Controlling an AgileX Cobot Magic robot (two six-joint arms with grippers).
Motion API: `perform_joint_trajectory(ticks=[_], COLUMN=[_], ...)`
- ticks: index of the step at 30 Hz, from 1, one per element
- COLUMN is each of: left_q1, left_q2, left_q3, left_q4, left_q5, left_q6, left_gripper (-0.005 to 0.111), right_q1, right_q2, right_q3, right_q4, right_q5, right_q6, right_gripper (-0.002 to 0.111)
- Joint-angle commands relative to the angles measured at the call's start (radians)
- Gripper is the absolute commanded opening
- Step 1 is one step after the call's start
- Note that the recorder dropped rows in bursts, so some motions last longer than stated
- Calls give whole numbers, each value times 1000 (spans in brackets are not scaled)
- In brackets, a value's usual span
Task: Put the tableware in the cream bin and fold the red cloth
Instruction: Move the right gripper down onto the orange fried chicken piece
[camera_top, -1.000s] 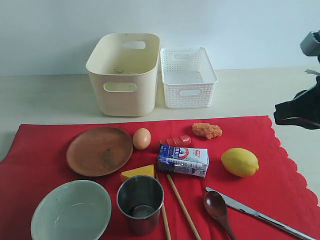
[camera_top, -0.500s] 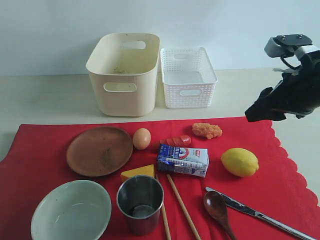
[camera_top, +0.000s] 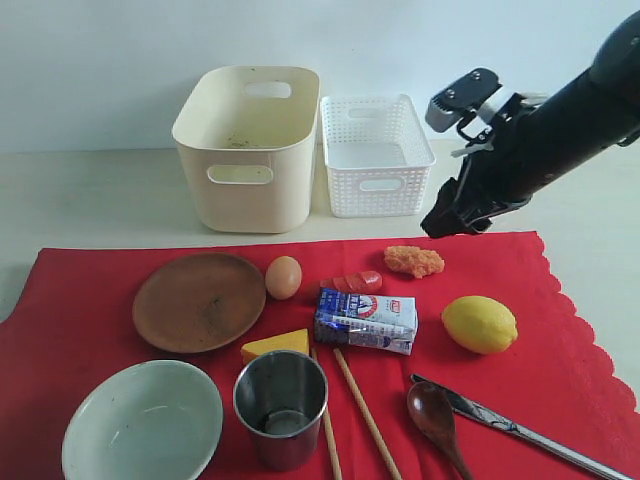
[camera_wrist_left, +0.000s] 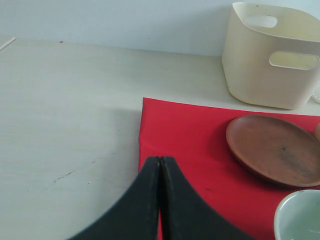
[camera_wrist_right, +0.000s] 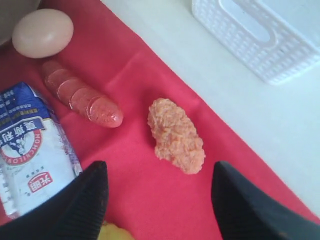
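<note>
The red cloth (camera_top: 560, 350) lies flat with the tableware on it: brown plate (camera_top: 198, 300), pale bowl (camera_top: 140, 420), steel cup (camera_top: 281, 405), two chopsticks (camera_top: 365, 415), dark spoon (camera_top: 435, 415) and knife (camera_top: 520, 430). The cream bin (camera_top: 250, 145) stands behind the cloth. My right gripper (camera_top: 445, 222) hangs over the cloth's far edge; in the right wrist view it (camera_wrist_right: 159, 167) is open and empty above bare cloth. My left gripper (camera_wrist_left: 160, 159) is shut and empty raised well above the table, short of the cloth's (camera_wrist_left: 190, 145) near left part; the exterior view does not show it.
A white lattice basket (camera_top: 375, 150) stands right of the cream bin. On the cloth lie an egg (camera_top: 283, 277), a sliced sausage (camera_top: 352, 282), an orange fried piece (camera_top: 413, 261), a milk carton (camera_top: 366, 320), a lemon (camera_top: 479, 323) and a cheese wedge (camera_top: 275, 345).
My right arm has swung in from the right edge to the cloth's far edge beside the fried piece, and its jaws have opened. Nothing on the cloth has moved.
</note>
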Motion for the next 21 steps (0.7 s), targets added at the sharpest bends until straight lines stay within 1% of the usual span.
perform_joint_trajectory(ticks=[1, 6, 12, 21], left_q1=[2, 2, 2, 2], left_q2=[-5, -5, -5, -5], left_q3=[3, 3, 3, 3], left_q4=[1, 1, 1, 1], left_q5=[-11, -11, -11, -11], left_q6=[1, 1, 1, 1], left_gripper=[0, 0, 0, 0], right_q1=[43, 72, 72, 72], right_q2=[70, 142, 209, 266], right_q3=[-63, -113, -151, -173], right_q4=[-83, -115, -150, -155], right_q5=[-15, -15, -15, -34], right_q6=[-7, 1, 35, 43], right_gripper=[59, 59, 59, 59])
